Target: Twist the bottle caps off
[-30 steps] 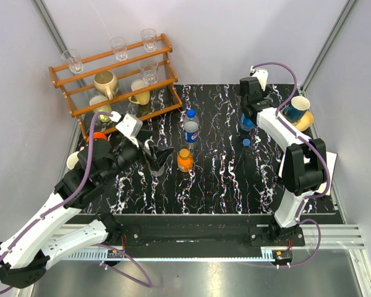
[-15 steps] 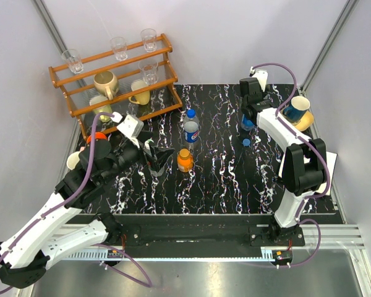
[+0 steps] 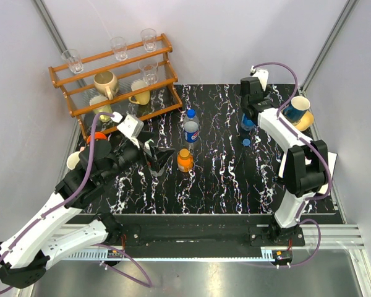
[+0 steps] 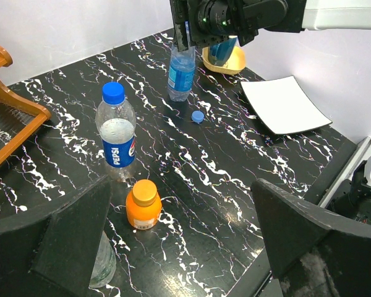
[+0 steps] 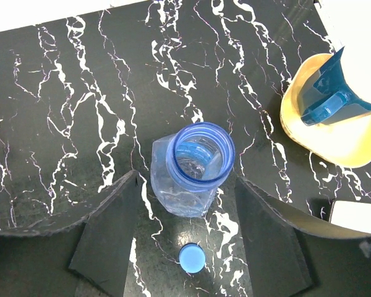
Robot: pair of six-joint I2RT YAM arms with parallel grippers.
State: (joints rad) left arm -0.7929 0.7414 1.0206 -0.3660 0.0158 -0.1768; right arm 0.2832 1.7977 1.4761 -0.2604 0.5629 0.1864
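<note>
R gripper (image 5: 185,179) hangs over the translucent blue bottle (image 5: 195,164) at the far right of the black marbled table (image 3: 222,185). Its jaws are roughly three-quarters apart, one finger each side of the body, no contact visible, nothing held. That bottle's mouth is open and its blue cap (image 5: 191,258) lies on the tabletop just beside it.

L gripper (image 4: 180,185) is spread wide and empty, facing mid-table. There the Pepsi bottle (image 4: 115,139) and squat orange bottle (image 4: 142,205) stand upright near each other, caps on. A clear bottle (image 4: 102,266) sits right by the L finger; its cap is out of view.

Handling, my read: all thin plastic, light, prob. tippy. Walls will likely dent under a hard squeeze, and slick labels may let the body spin. Best to pinch the cap w/ one gripper and brace the body low w/ the other. The orange one is short, so there's little room betw. cap grip and body grip.
</note>
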